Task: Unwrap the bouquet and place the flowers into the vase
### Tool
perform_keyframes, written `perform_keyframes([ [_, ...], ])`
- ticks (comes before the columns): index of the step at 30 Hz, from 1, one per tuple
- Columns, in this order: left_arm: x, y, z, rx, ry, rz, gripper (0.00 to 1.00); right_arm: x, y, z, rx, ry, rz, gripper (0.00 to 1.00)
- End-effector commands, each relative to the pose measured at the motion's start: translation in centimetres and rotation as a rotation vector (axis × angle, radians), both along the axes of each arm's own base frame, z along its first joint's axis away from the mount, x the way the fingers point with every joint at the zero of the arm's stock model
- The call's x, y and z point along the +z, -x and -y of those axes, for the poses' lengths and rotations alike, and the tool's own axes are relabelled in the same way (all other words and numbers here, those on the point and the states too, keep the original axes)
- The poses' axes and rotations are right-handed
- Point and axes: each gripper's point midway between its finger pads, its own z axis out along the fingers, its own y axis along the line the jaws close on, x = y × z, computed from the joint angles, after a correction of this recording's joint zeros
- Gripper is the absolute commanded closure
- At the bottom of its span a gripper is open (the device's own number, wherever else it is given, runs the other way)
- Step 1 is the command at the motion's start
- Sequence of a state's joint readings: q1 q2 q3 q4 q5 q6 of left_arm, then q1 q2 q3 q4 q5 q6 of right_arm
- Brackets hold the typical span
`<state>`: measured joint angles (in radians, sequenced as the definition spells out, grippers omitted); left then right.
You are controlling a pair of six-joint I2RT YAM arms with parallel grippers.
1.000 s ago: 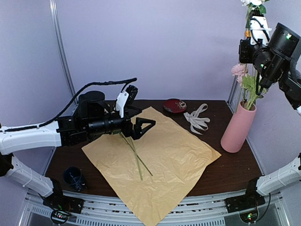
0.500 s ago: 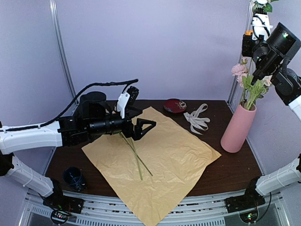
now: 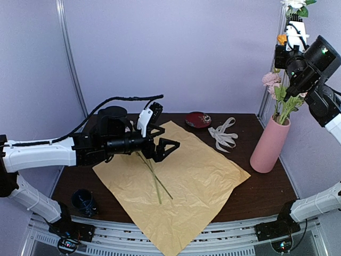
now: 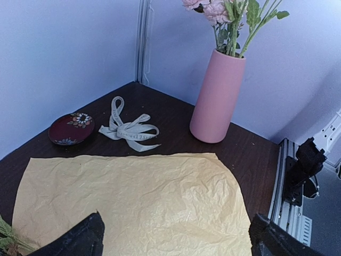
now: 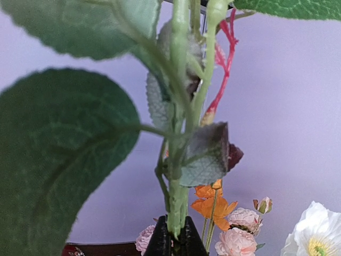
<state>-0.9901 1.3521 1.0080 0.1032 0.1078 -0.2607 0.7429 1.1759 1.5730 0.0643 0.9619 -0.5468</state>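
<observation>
A dark brown wooden table [image 3: 261,194] stands in a booth of plain lavender walls [image 3: 186,53], with a metal rail [image 3: 213,234] along its near edge. A creased yellow-tan paper sheet [image 3: 202,176] lies flat across the middle, its near corner hanging over the edge. Two thin green stems [image 3: 155,180] rest on its left part. Beyond the sheet, at the far side, sit a dark red dish [image 3: 197,119] and, just to its right, a loose cream ribbon [image 3: 224,133]. A small dark blue cup [image 3: 83,201] stands at the near left corner.

The pink vase [image 3: 269,145] is upright at the far right, off the paper, with pink blooms and leafy stems [image 4: 226,10] already in it. The left gripper [image 3: 169,149] hovers over the left of the sheet, its jaws spread wide and empty. The right gripper [image 5: 175,239] is raised high above the vase, its fingers pinched tight on a cluster of green flower stems [image 5: 178,160].
</observation>
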Motion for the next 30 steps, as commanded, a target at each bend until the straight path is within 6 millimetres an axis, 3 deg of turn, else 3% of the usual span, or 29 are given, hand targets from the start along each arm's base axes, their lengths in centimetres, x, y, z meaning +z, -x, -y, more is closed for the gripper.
perform_keyframes([
  [1, 2.3, 0.0, 0.6, -0.015, 0.059, 0.020, 0.02, -1.5, -0.2, 0.3, -0.001, 0.002, -0.039, 1.00],
  [11, 2.4, 0.0, 0.5, -0.009, 0.062, 0.019, 0.02, 2.7, 0.7, 0.2, 0.091, -0.073, 0.039, 1.00],
  [24, 1.9, 0.0, 0.8, -0.016, 0.050, 0.012, 0.02, -1.1, -0.4, -0.1, 0.025, 0.017, -0.049, 1.00],
  [30, 1.8, -0.1, 0.7, -0.014, 0.048, 0.011, 0.02, -0.2, 0.0, 0.0, 0.043, 0.011, -0.023, 1.00],
])
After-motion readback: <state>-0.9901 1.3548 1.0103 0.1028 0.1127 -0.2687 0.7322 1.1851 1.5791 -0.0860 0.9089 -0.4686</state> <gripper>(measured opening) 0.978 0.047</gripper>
